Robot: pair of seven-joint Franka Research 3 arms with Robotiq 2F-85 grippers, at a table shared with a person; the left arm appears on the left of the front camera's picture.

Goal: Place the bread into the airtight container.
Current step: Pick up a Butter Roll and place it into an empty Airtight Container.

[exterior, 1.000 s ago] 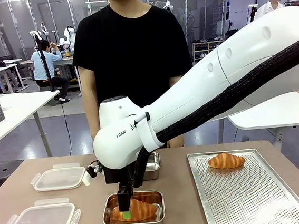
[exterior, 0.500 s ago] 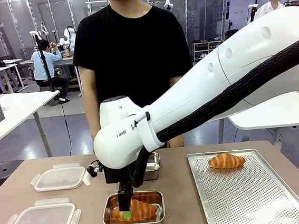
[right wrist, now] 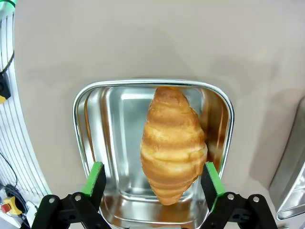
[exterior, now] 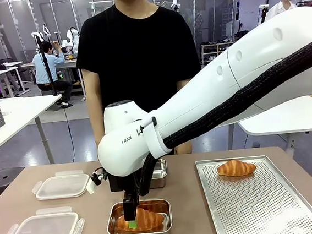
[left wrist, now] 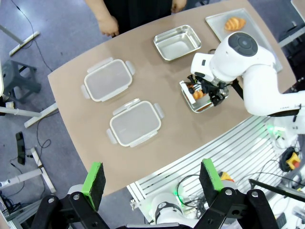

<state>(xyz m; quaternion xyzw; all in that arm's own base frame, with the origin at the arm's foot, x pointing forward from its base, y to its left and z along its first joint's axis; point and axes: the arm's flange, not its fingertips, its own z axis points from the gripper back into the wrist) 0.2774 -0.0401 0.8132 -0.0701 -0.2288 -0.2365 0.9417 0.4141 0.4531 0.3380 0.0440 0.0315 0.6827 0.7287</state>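
The brown surface (exterior: 194,224) carries a perforated metal tray (exterior: 264,211), where a second croissant (exterior: 236,168) waits. Two translucent clip lids (exterior: 44,232) are laid aside on it, leaving the container open. That rounded steel container (right wrist: 81,124) holds the bread (right wrist: 172,143), a glossy, ridged croissant lying lengthwise on its floor. The right hand (right wrist: 153,177) stands wide, green pads clear of the crust on either side, probably letting go. The left hand (left wrist: 151,177) hangs high, spread, holding nothing.
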